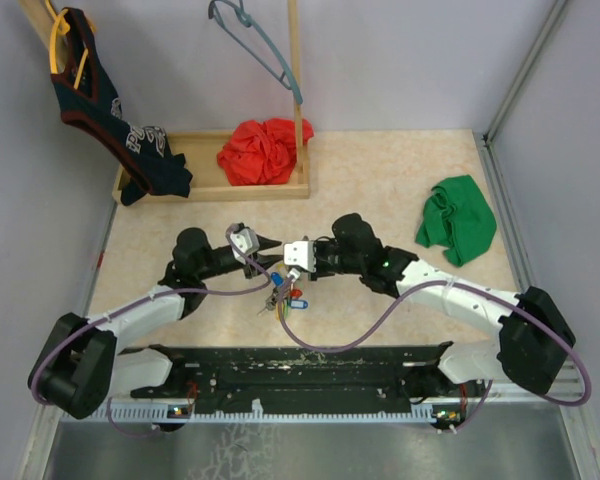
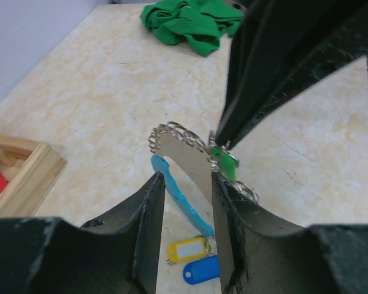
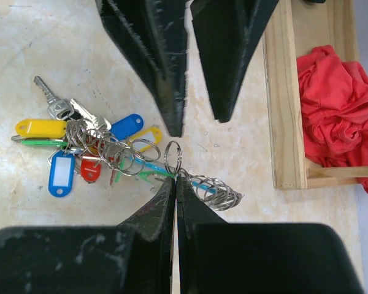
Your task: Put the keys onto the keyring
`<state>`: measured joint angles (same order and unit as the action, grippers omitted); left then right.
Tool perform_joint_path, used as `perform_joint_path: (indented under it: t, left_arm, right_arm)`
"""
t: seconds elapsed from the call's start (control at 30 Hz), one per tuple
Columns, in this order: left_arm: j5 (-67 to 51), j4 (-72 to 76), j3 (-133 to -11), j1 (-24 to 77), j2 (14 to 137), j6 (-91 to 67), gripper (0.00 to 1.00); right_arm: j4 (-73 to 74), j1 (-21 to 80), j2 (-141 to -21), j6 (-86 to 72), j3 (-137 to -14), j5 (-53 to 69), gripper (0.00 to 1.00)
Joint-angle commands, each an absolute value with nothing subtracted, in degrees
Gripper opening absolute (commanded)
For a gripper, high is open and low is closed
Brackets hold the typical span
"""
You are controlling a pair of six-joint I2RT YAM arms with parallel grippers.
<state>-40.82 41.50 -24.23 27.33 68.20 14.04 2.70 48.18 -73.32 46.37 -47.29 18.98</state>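
Right gripper [image 3: 175, 182] fills the foot of its own wrist view. Its fingers are pressed together on the keyring [image 3: 203, 184], where a small split ring [image 3: 173, 158] stands up just past the tips. Opposite it, nearly tip to tip, hangs the left gripper [image 3: 198, 125], its fingers apart and clamped on nothing. Seen from the left wrist, the keyring's grey band shows beyond the tips of those fingers, with the light-blue section just beside them. The keys [image 3: 80, 144] hang fanned in the air, bunched at one end of the keyring, whose long axis runs crosswise to both grippers. The next move likely turns on that: the left gripper is still short of the band and would close across it, not along it.
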Motion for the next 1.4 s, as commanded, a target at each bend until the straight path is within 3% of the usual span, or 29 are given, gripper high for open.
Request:
perform_joint_path:
  t: [0.0, 0.6, 0.77, 0.87, 0.93, 0.97, 1.37]
  left_arm:
    - [-51.1, 36.9, -26.3, 27.2, 68.4, 23.0, 0.43]
    - [-58.8, 25.5, -34.4, 27.2, 76.0, 28.0, 0.43]
    - [-59.5, 24.4, -35.9, 27.2, 77.5, 28.0, 0.33]
    - [-59.4, 24.2, -36.2, 27.3, 77.9, 27.7, 0.19]
    - [-58.9, 24.1, -36.2, 27.2, 77.7, 27.5, 0.03]
    - [-58.5, 24.1, -36.1, 27.3, 77.5, 27.2, 0.01]
    - [-47.2, 38.6, -31.2, 27.1, 74.7, 13.1, 0.0]
  right_arm:
    - [5.1, 47.7, -72.7, 48.6, -52.2, 21.1, 0.0]
    - [7.0, 47.7, -73.8, 49.3, -54.3, 23.1, 0.0]
    - [7.2, 47.8, -74.0, 49.2, -54.6, 23.3, 0.0]
    - [7.6, 47.8, -74.0, 49.2, -54.6, 23.3, 0.0]
    - [8.1, 47.7, -74.0, 49.0, -54.6, 23.2, 0.0]
    - [8.4, 47.7, -73.9, 48.9, -54.5, 23.0, 0.0]
    - [3.9, 47.8, -71.7, 43.9, -45.9, 19.2, 0.0]
